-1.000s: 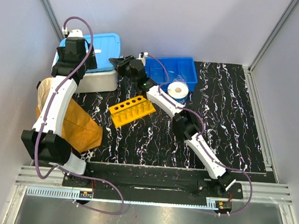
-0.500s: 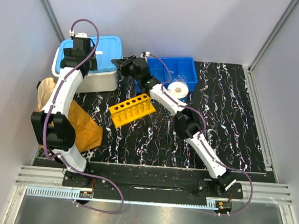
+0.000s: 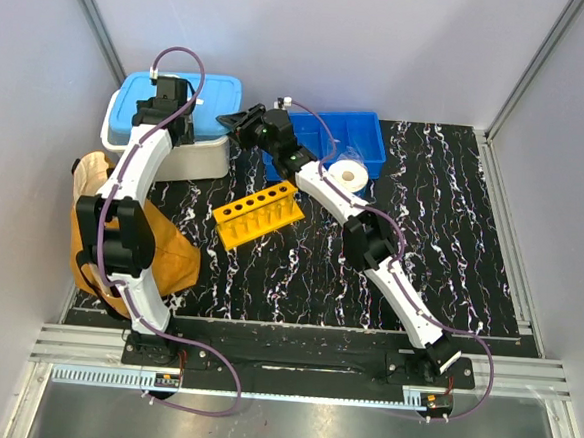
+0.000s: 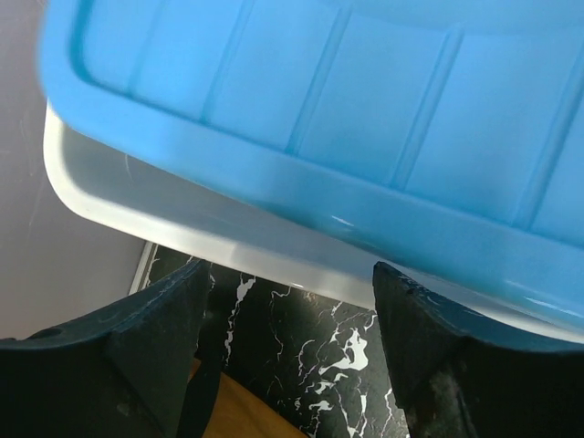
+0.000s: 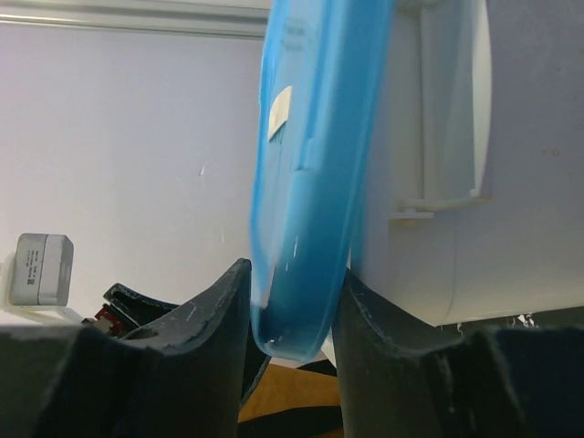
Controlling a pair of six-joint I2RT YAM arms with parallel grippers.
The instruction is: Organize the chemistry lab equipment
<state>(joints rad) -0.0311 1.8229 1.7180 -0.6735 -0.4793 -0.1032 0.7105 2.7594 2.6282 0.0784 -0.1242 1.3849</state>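
Top: rack (image 3: 259,215) sits on the table (image 3: 451,240), at 7 o'clock from the bin (image 3: 323,131), untouched. We see the left gripper (image 3: 176,116) over the box (image 3: 201,158) lid (image 3: 216,88), right gripper (image 3: 244,123) at the lid's 3 o'clock edge

Left wrist: left gripper released, fingers (image 4: 155,347) apart, nothing between, lid rim just beyond

Right wrist: right gripper clenched on the lid edge, one finger each side
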